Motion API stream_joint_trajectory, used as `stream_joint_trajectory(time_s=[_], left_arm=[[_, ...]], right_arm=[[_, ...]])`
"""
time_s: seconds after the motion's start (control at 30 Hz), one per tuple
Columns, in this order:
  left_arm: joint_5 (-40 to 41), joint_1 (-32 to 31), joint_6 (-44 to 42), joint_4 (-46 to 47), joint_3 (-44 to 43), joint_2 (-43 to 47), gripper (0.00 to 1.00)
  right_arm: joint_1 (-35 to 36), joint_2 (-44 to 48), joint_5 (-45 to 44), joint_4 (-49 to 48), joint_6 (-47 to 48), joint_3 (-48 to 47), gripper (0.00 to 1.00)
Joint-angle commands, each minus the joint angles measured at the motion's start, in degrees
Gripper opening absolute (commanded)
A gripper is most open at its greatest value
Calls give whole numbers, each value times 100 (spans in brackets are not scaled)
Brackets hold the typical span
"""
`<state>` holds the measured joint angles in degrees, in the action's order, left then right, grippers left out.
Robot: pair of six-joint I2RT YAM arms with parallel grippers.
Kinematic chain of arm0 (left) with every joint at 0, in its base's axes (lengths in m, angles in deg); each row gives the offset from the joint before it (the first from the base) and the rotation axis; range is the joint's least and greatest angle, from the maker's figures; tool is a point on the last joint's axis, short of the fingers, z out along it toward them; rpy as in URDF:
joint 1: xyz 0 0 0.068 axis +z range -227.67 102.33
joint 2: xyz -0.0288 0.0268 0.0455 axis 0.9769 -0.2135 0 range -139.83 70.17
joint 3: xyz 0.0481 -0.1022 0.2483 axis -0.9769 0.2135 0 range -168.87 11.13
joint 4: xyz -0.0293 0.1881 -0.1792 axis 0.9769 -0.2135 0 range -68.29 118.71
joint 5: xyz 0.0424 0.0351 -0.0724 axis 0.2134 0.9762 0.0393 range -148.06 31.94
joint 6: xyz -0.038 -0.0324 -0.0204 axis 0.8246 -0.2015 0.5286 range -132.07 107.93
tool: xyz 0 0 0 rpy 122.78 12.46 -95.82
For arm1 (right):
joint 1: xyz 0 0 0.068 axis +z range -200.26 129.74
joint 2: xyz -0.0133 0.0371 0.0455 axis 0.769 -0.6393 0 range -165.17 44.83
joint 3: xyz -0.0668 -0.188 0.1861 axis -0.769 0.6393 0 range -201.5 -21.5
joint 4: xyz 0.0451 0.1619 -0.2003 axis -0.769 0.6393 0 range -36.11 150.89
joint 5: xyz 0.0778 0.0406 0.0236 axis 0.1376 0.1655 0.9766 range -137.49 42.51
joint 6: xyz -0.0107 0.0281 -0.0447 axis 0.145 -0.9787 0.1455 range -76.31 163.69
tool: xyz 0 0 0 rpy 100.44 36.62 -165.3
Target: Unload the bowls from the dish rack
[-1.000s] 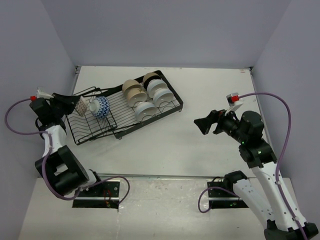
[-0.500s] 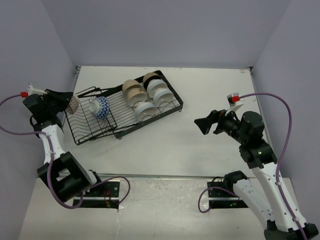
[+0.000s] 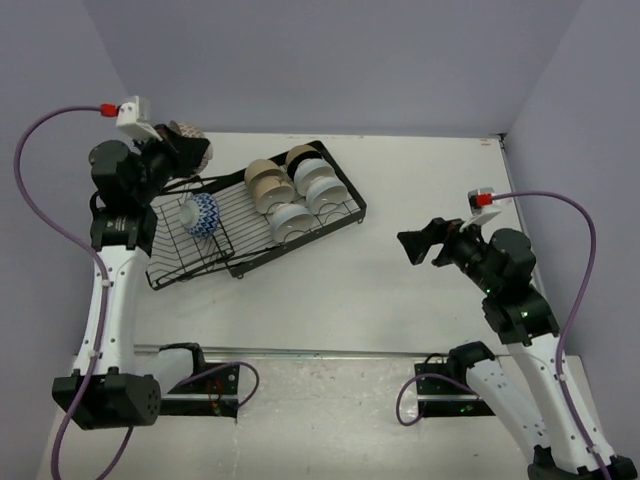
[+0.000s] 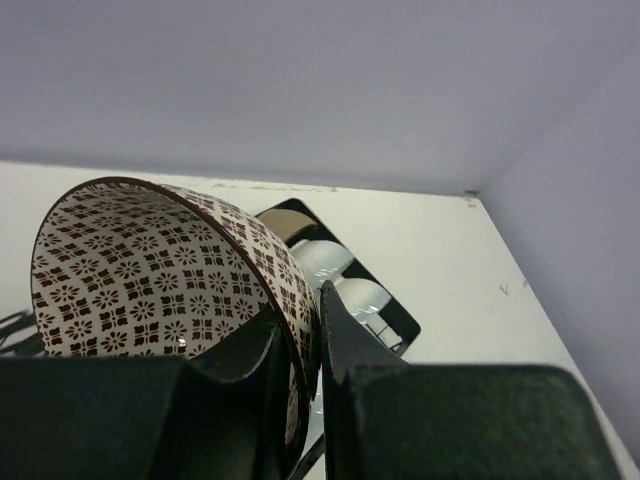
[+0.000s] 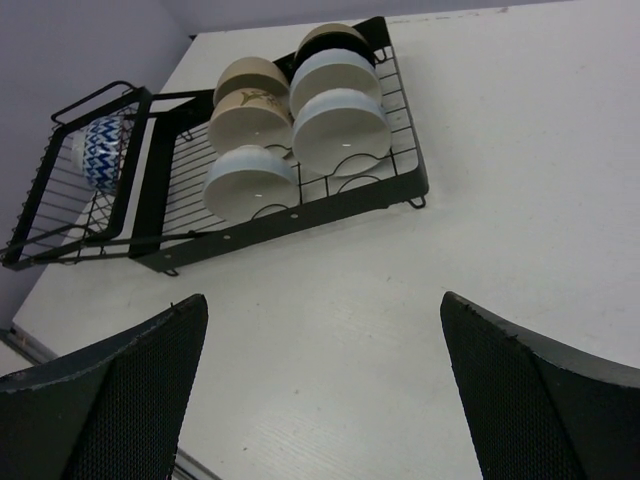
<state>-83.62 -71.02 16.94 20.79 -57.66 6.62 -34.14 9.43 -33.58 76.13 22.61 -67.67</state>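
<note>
My left gripper (image 3: 188,150) is raised over the back left of the table, shut on the rim of a white bowl with a brown flower pattern (image 3: 190,143) (image 4: 150,265). One finger sits inside that bowl, the other (image 4: 340,330) outside. The black wire dish rack (image 3: 245,258) (image 5: 300,222) lies on the table below. A blue-white patterned bowl (image 3: 203,213) (image 5: 100,150) rests in its basket end. Beige bowls (image 3: 268,181) (image 5: 248,120) and white bowls (image 3: 320,186) (image 5: 340,130) stand in the slots. My right gripper (image 3: 416,245) (image 5: 322,300) hovers open over bare table, right of the rack.
Grey walls close the table at the back and on both sides. Bare white tabletop (image 3: 420,180) spreads right of and in front of the rack. The table's near edge (image 3: 300,352) runs above the arm bases.
The left arm swung up and back, carrying the brown-patterned bowl from the rack's left end to high above the back left corner. The right arm drifted slightly right.
</note>
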Motion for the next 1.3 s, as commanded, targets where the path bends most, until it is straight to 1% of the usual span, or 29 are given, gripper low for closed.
stream_joint_trajectory(time_s=[0.0,0.03,0.07,0.1,0.13,0.17,0.2,0.23,0.27,0.3,0.33,0.4,0.43,0.5,0.53,0.57,0.6,0.63,0.73,0.8,0.87,1.03,1.13,1.2,1.27], left_arm=[[121,-1180,-1098,-25,-293,132,0],[278,-1593,-1309,-77,-284,124,0],[732,-2389,-1711,-243,-284,97,0],[1007,-2771,-1889,-314,-258,10,0],[1244,-3488,-2056,-402,-257,-52,0],[1595,-3809,-2380,-525,-249,-209,0],[1755,-4082,-2496,-561,-179,-280,0],[2017,-4598,-2732,-579,-126,-333,0],[2090,-4821,-2856,-570,-56,-429,0],[2116,-5005,-2988,-570,32,-456,0],[2117,-5303,-3172,-570,250,-465,0],[2064,-5525,-3411,-342,567,-395,0],[1960,-5761,-3568,-263,760,-404,0],[1976,-6078,-3788,-262,841,-500,0],[1976,-6375,-3937,-271,867,-544,0],[2176,-6518,-4069,-341,833,-701,0],[2283,-6597,-4123,-376,806,-790,0],[2327,-6746,-4289,-490,780,-886,0],[2765,-6958,-4482,-727,648,-1273,0],[2837,-7072,-4554,-825,552,-1493,0],[2951,-7152,-4615,-842,481,-1598,0],[3048,-7327,-4686,-912,288,-1739,0],[3092,-7407,-4712,-922,226,-1757,0],[3101,-7477,-4712,-921,174,-1775,0],[3136,-7530,-4712,-922,147,-1828,0]], right_arm=[[14,33,-852,-150,-290,-251,99],[14,7,-1029,-141,-431,-321,99],[14,-115,-1170,-124,-475,-540,99],[14,-204,-1354,-71,-476,-690,99],[14,-326,-1373,-1,-441,-857,99],[14,-623,-1374,87,-423,-1259,99],[14,-783,-1374,175,-414,-1445,99],[14,-915,-1278,297,-345,-1612,99],[14,-1108,-1164,368,-327,-1901,99],[5,-1144,-1067,412,-361,-1974,99],[14,-1145,-892,300,-396,-1983,99],[14,-1110,-558,185,-397,-1861,99],[14,-1162,-226,280,-275,-1860,99],[23,-1468,215,482,-81,-1878,99],[49,-1609,470,701,102,-1869,99],[93,-1750,855,825,191,-1886,99],[163,-1882,946,965,270,-1895,99],[311,-2075,990,1167,428,-1887,99],[611,-2182,841,1379,649,-1755,99],[752,-2243,911,1493,763,-1641,97],[831,-2427,1025,1581,825,-1623,90],[1191,-2840,1114,1775,974,-1623,80],[1411,-2990,833,1810,983,-1571,78],[1490,-3139,701,1758,930,-1527,75],[1517,-3271,648,1731,861,-1491,65]])
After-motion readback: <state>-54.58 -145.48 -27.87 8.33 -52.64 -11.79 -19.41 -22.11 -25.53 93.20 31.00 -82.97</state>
